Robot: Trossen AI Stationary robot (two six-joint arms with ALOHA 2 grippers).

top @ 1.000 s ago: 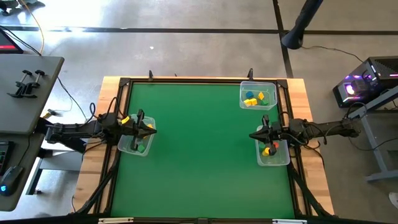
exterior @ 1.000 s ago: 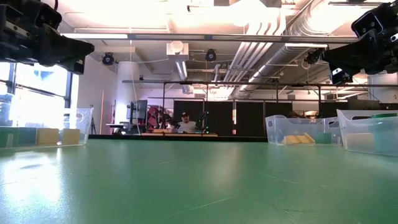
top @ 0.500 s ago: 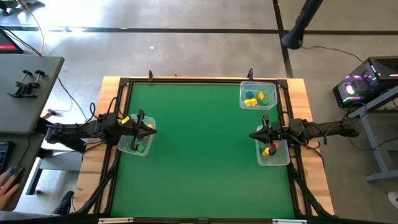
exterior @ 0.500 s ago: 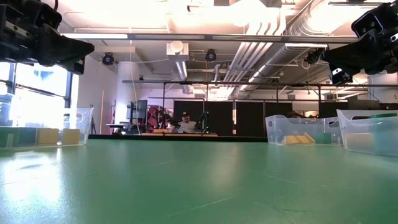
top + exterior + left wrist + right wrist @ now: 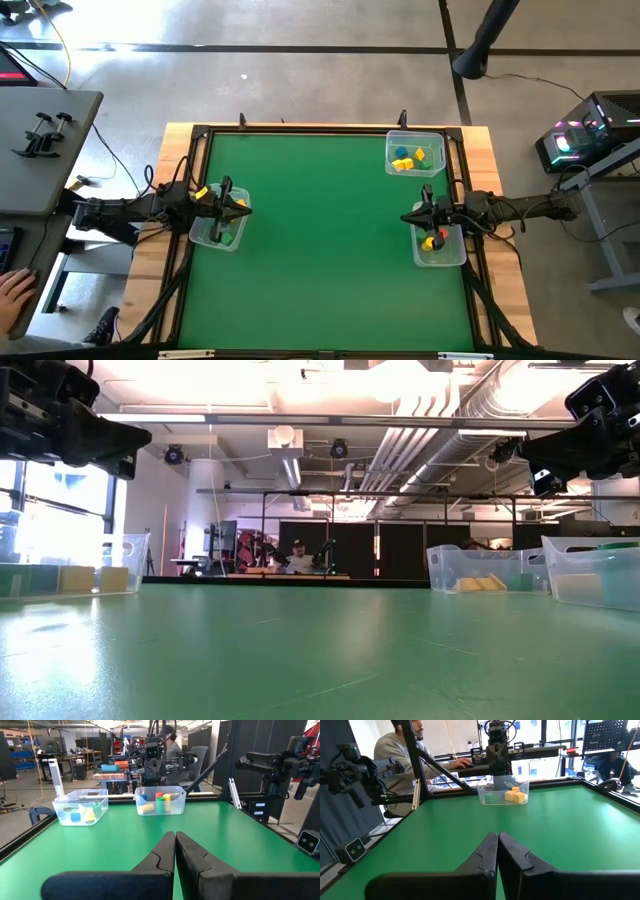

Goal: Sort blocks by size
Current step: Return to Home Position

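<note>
The blocks lie in three clear bins on the green table. Blue and yellow blocks point(image 5: 408, 157) fill the far-right bin point(image 5: 415, 140). Yellow and orange-red blocks point(image 5: 432, 241) sit in the right bin point(image 5: 445, 258), and yellow and green blocks point(image 5: 512, 795) in the left bin point(image 5: 212, 240). My left gripper point(image 5: 247, 209) hangs level above the left bin, shut and empty, its fingers point(image 5: 175, 851) pointing at the table's right. My right gripper point(image 5: 405, 219) hangs level above the right bin, shut and empty, its fingers point(image 5: 497, 851) pointing left.
Wide bare green table point(image 5: 320, 240) lies between the two arms. A black frame point(image 5: 300, 130) rims the table. A person sits beyond the table's left edge point(image 5: 400, 750), and a hand point(image 5: 12, 295) shows at a desk to the left.
Both arms have kept still. A person's hand has come into sight at the desk left of the table.
</note>
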